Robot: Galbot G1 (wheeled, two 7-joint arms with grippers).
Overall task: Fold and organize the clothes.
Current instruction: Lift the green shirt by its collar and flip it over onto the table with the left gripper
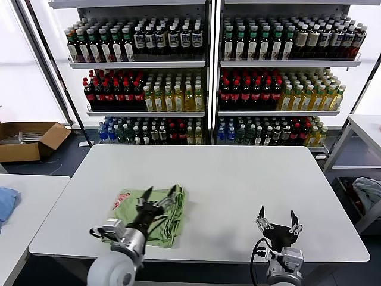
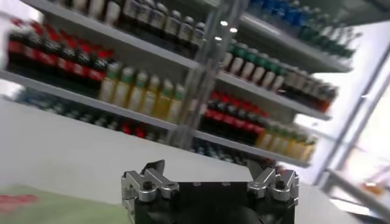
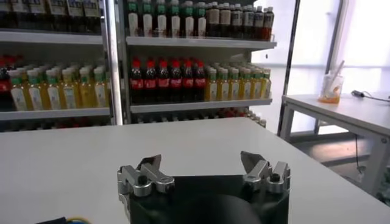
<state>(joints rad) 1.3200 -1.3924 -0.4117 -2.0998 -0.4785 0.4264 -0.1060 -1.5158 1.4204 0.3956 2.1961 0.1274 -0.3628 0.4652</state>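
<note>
Though folded near the table [image 1: 238, 179] edge, polo shirt [image 1: 156, 210] under open left hand [image 1: 159, 195] (right hand [image 1: 277, 216] open too)

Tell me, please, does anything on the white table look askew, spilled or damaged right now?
Nothing is spilled or damaged. The green polo shirt lies folded near the table's front left, a bit rumpled at one edge. The left end effector hovers open over it; the right end effector waits open.

Head cam high, facing down; wrist cams low, level — all share shelves [image 1: 208, 65], seemingly.
</note>
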